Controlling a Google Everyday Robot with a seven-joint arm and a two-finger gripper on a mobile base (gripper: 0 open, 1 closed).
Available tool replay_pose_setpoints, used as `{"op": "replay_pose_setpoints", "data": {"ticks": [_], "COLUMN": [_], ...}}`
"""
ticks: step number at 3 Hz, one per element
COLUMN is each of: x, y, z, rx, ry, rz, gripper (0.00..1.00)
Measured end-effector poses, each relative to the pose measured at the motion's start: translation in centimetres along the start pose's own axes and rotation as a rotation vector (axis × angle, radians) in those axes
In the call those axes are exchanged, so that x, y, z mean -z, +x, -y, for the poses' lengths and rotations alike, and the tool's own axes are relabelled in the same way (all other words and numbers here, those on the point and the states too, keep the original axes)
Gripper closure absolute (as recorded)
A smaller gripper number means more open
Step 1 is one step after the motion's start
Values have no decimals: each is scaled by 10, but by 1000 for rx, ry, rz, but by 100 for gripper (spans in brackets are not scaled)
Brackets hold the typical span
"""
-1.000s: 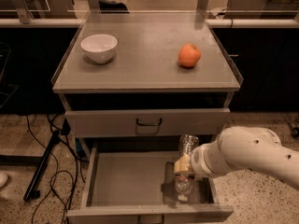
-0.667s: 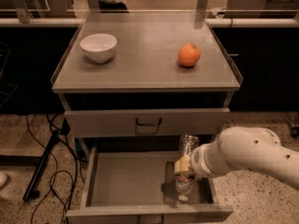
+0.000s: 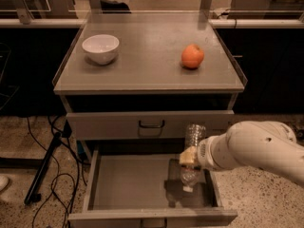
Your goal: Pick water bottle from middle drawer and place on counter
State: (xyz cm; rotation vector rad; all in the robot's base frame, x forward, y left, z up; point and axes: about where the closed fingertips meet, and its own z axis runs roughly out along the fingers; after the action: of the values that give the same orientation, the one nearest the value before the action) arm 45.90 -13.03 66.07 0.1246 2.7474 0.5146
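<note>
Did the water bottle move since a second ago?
Yes, a little upward. Held in the gripper above the open drawer, the water bottle now has its far end overlapping the closed drawer front.

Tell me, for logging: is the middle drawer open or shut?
Open: the middle drawer is pulled out, floor showing; the claw holds the water bottle over it.

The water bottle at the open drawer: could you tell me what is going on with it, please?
The robot's gripper is shut around the middle of the water bottle, holding it on its side in the right part of the open middle drawer. It is not yet on the counter, where a white bowl and an orange fruit sit.
</note>
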Motion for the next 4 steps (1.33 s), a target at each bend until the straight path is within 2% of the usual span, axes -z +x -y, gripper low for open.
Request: {"op": "replay_pose_setpoints", "data": {"ticks": [1, 3, 4], "x": [21, 19, 34], "y": [-6, -9, -30], "z": [-8, -8, -19], "rx": [29, 26, 37], "ry": [-11, -22, -40], "rz": [42, 42, 103], "gripper": [100, 100, 100]}}
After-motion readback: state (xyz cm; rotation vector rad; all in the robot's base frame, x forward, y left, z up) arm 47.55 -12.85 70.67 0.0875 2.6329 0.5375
